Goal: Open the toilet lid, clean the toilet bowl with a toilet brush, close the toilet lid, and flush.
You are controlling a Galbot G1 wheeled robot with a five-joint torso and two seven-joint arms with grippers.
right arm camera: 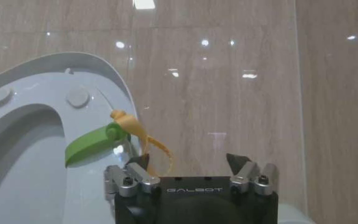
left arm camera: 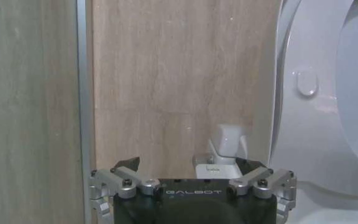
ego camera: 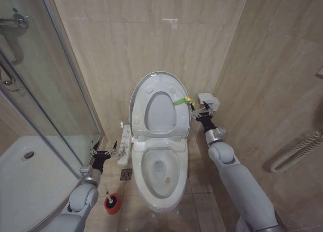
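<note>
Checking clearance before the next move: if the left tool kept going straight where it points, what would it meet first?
Probably the beige wall tile behind the toilet, with the raised toilet lid just beside that line. The left tool looks open; depth is unclear.

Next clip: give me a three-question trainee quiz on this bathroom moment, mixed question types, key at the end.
1. True or false: the lid stands raised against the wall.
2. Where is the brush? A) in the bowl B) in its red holder on the floor by the left arm C) in the right gripper
3. Fill in: the left gripper hangs open beside the toilet, holding ____.

Key: 1 true; 2 B; 3 nothing.
</note>
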